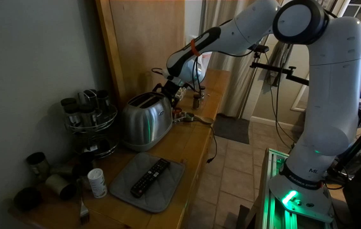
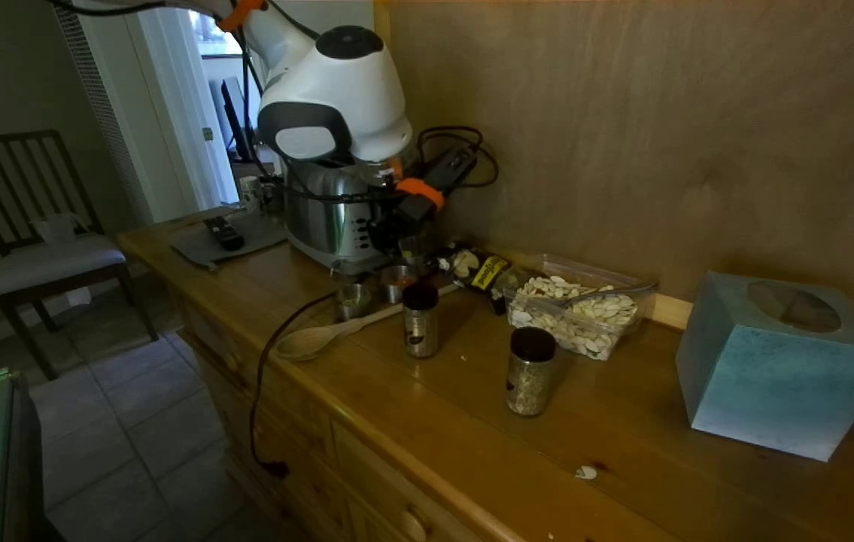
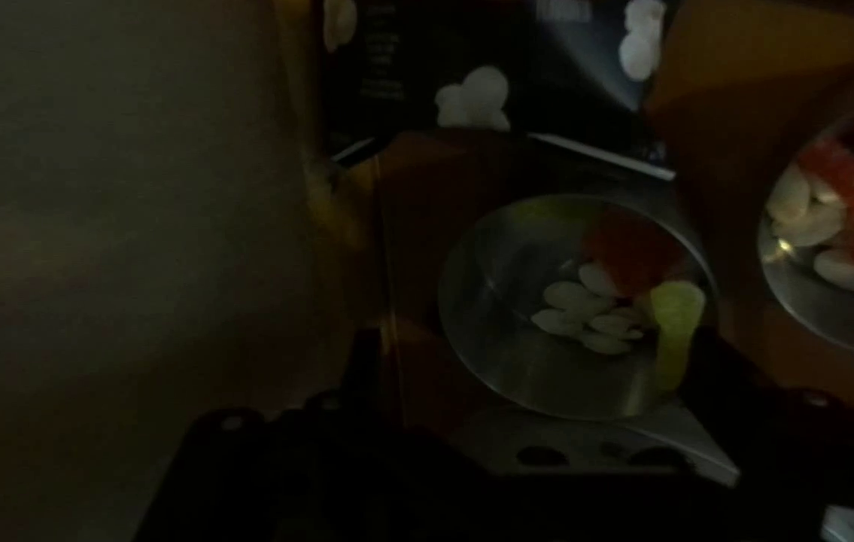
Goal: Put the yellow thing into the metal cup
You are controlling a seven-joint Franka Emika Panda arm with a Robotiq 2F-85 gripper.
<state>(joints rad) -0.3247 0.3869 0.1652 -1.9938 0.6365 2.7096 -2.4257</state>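
Note:
The metal cup is in the middle of the dark wrist view, with pale seeds and a red piece inside. The yellow thing shows within the right side of the cup's outline, close to my right fingertip. I cannot tell whether it touches that finger. My gripper is open, with one finger on each side of the cup and nothing held between them. In an exterior view my gripper is low beside the toaster, dark and partly hidden by its own wrist. In an exterior view the toaster hides part of my gripper.
The shiny toaster stands close to the gripper. A second metal cup with red pieces and seeds is to the right. A black package lies behind the cup. A wooden spoon, spice jars and a seed container are nearby.

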